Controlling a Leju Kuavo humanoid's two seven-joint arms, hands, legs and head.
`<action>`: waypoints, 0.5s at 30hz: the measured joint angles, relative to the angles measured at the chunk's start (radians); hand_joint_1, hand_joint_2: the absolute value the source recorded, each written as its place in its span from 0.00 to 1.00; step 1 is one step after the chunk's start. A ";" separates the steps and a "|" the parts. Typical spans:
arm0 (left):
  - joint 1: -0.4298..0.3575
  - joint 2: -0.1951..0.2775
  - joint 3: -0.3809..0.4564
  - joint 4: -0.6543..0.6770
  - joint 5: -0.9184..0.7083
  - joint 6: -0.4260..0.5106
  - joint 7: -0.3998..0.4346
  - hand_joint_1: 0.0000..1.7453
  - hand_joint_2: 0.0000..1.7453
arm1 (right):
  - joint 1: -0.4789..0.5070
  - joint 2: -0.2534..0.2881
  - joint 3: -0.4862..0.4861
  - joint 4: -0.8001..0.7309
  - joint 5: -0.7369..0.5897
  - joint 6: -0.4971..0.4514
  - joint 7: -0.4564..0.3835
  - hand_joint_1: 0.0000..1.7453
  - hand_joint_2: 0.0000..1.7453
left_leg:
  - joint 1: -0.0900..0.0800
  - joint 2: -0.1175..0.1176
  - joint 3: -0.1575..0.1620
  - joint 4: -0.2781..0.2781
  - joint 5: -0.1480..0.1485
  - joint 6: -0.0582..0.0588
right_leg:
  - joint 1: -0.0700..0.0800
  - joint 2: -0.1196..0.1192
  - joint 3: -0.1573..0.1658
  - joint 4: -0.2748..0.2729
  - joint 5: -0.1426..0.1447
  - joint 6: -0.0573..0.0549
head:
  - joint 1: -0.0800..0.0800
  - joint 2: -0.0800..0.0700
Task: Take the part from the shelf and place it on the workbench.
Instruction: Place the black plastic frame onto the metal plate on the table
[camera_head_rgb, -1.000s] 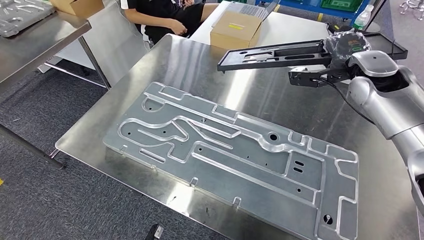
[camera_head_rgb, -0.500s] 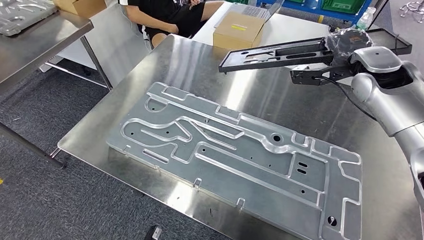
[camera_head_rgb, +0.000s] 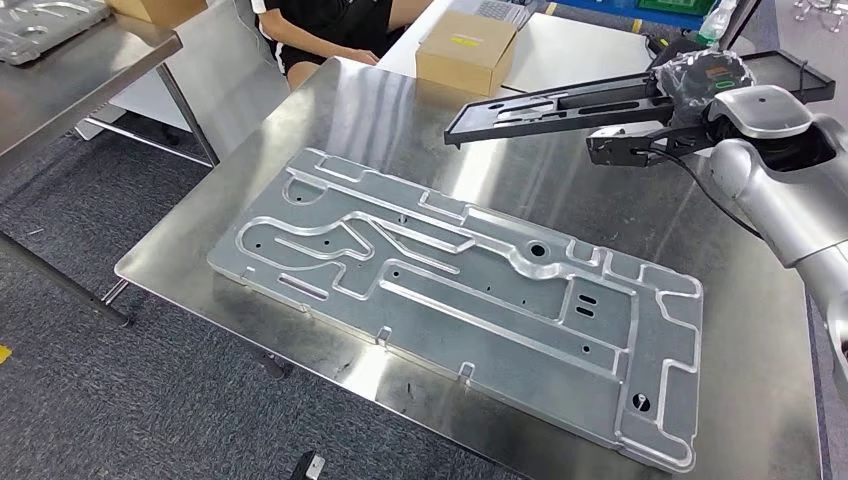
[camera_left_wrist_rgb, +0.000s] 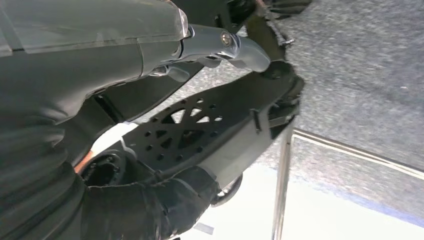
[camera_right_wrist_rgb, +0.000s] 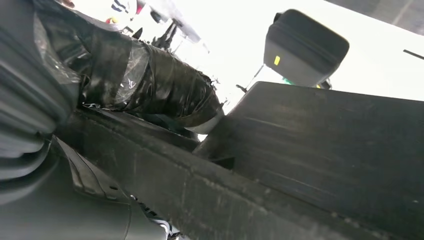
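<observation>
My right hand (camera_head_rgb: 700, 82), wrapped in black tape, grips a long flat black part (camera_head_rgb: 560, 104) nearer its middle than its end. It holds the part level in the air over the far side of the steel workbench (camera_head_rgb: 400, 120). In the right wrist view the taped fingers (camera_right_wrist_rgb: 150, 85) lie over the black part (camera_right_wrist_rgb: 325, 155). My left hand (camera_left_wrist_rgb: 125, 50) hangs low beside my body above the floor, thumb and fingers apart, with nothing in it.
A large machined aluminium plate (camera_head_rgb: 450, 290) covers most of the workbench. A cardboard box (camera_head_rgb: 468, 50) stands on a white table beyond it, where a person (camera_head_rgb: 330, 25) sits. Another steel table (camera_head_rgb: 70, 70) stands at the left.
The whole picture has shifted a little with the camera. My right hand, still holding the black part, sits slightly higher and further right in the picture.
</observation>
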 joint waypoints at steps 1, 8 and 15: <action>0.000 0.001 0.000 0.000 0.000 0.000 -0.002 0.00 1.00 | 0.000 -0.002 0.000 0.000 0.001 0.001 0.000 1.00 1.00 | -0.003 0.000 -0.001 -0.007 0.002 0.004 | 0.000 0.000 0.000 -0.003 0.008 0.007 | 0.000 0.000; 0.003 0.001 0.001 0.000 0.000 0.004 0.003 0.00 1.00 | 0.001 -0.010 0.001 0.004 0.005 0.001 -0.004 1.00 1.00 | -0.002 0.010 -0.039 -0.027 0.073 0.034 | -0.007 0.000 -0.078 0.204 -0.139 0.034 | 0.002 0.000; 0.005 0.001 0.008 0.000 -0.001 0.023 0.027 0.00 1.00 | 0.003 -0.009 0.002 0.008 0.005 -0.002 -0.008 1.00 1.00 | -0.005 0.011 -0.075 -0.009 0.086 0.022 | 0.000 -0.004 0.095 0.013 -0.095 0.017 | 0.002 0.000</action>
